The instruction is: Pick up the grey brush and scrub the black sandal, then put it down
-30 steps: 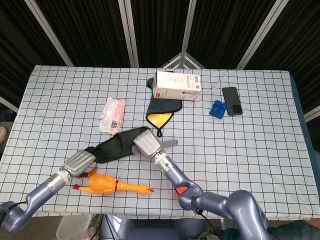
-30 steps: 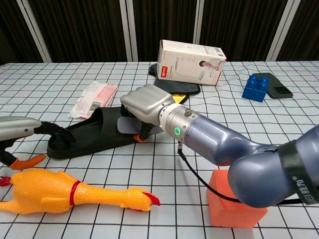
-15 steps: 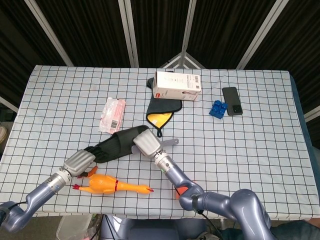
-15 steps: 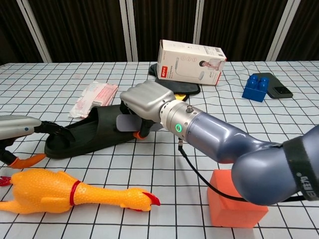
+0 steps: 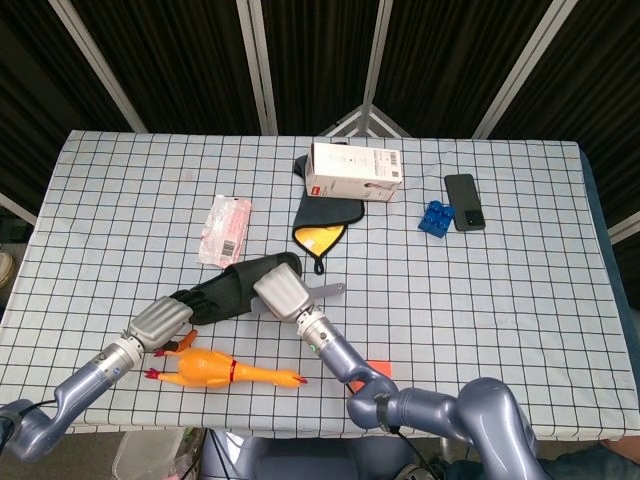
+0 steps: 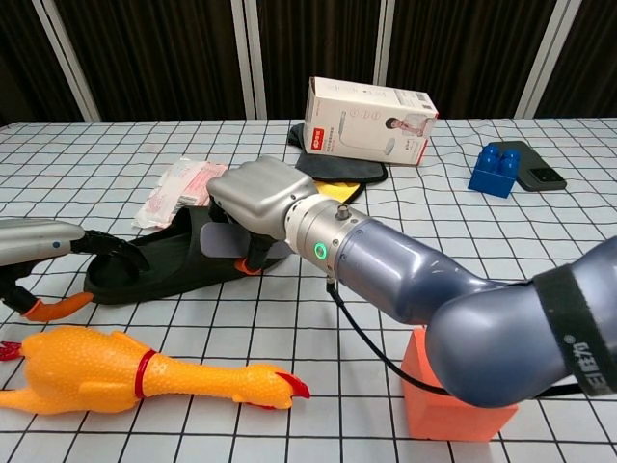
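Observation:
The black sandal [image 5: 222,292] [image 6: 159,268] lies at the front left of the table. My right hand [image 5: 281,296] [image 6: 258,196] grips the grey brush [image 6: 223,240] and presses its head down on the sandal's top. The brush's grey handle [image 5: 329,291] sticks out to the right of the hand. My left hand [image 5: 160,322] [image 6: 40,238] holds the sandal's left end, its dark fingers [image 6: 104,249] wrapped on the edge. The brush bristles are hidden under the right hand.
A yellow rubber chicken [image 5: 226,372] [image 6: 135,376] lies just in front of the sandal. An orange block [image 5: 378,368] [image 6: 453,397] sits under my right forearm. Further back are a pink packet [image 5: 226,228], a black-yellow cloth [image 5: 325,222], a white box [image 5: 355,170], a blue brick [image 5: 435,217] and a phone [image 5: 464,201].
My right hand has slid the brush leftward along the sandal. The sandal has shifted slightly left. The left hand has stayed on the sandal's end.

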Action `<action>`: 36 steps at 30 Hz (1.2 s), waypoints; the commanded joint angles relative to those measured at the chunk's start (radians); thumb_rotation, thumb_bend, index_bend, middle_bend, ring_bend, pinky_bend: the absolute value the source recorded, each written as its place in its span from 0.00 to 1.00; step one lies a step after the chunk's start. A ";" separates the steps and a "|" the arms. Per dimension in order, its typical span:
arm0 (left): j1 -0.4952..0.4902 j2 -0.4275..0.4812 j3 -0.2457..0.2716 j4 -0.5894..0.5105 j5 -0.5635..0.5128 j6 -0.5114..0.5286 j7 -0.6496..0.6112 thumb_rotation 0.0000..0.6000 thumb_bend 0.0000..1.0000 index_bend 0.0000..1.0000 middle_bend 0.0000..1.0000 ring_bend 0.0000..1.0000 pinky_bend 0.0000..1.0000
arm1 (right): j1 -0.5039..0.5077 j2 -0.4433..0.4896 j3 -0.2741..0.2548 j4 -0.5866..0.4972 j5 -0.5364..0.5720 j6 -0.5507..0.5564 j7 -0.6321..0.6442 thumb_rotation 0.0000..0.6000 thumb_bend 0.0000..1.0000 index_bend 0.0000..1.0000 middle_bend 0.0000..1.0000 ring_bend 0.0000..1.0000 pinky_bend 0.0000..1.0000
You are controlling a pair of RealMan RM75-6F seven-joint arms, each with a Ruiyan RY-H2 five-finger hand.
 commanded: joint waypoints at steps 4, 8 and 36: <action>-0.002 -0.007 0.003 0.007 0.003 -0.007 -0.007 1.00 0.73 0.18 0.21 0.11 0.15 | 0.007 -0.022 0.010 0.066 0.019 -0.011 0.002 1.00 0.83 0.87 0.76 0.61 0.77; -0.002 -0.007 0.006 0.009 0.006 -0.007 -0.007 1.00 0.73 0.18 0.21 0.11 0.15 | 0.007 -0.027 0.017 0.104 0.032 -0.018 0.005 1.00 0.84 0.87 0.76 0.61 0.77; 0.014 0.003 -0.013 -0.014 0.043 0.088 0.008 1.00 0.64 0.12 0.07 0.03 0.07 | -0.088 0.169 -0.033 -0.132 0.079 0.042 -0.209 1.00 0.86 0.87 0.76 0.61 0.77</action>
